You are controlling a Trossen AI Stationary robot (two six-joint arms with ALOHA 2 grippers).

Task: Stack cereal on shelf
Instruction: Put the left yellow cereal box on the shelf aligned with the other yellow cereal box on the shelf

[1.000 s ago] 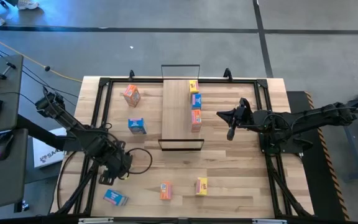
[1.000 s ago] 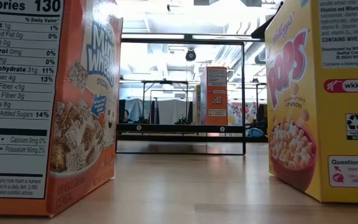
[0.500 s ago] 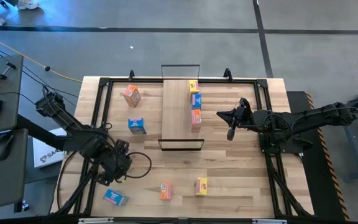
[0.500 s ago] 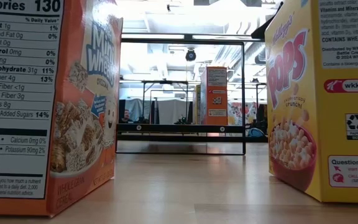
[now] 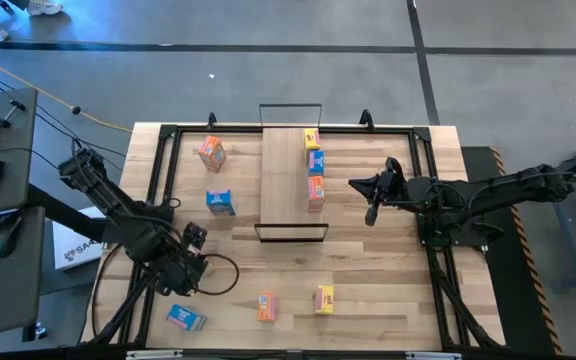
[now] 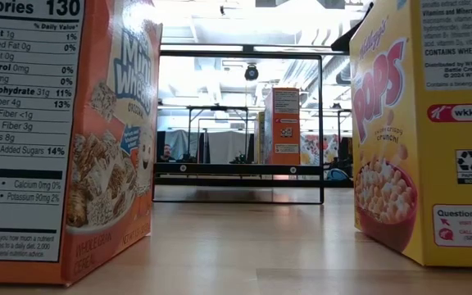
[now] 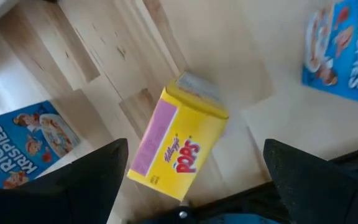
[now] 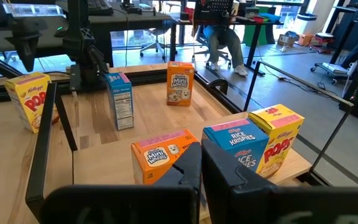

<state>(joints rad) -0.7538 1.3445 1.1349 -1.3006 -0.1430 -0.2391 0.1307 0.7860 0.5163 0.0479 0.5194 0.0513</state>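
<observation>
So the left gripper (image 5: pixel 190 268) is swinging back toward the near-left part of the big plank tabletop (image 5: pixel 388 290), away from the long light-wood shelf board with black wire loops (image 5: pixel 286 180), and its fingers are finishing spreading wide with nothing between them. Reads to me like it's lining up on another loose box.

Three small cereal boxes are already sitting in a row along the shelf's right edge: a yellow one (image 5: pixel 311 138), a blue one (image 5: pixel 314 160) and an orange one (image 5: pixel 315 190).

The right gripper (image 5: pixel 372 215) is waiting just right of the shelf, fingers pressed together, empty.

Left of the shelf, an orange box (image 5: pixel 211 152) and a blue box (image 5: pixel 220 202) are standing. Nearer than the shelf are a blue box lying flat (image 5: pixel 185 317), an orange box (image 5: pixel 266 306) and a yellow box (image 5: pixel 324 298). Nothing seems to be blocking the reach; the nearest is another yellow one, right below the open left fingers.
</observation>
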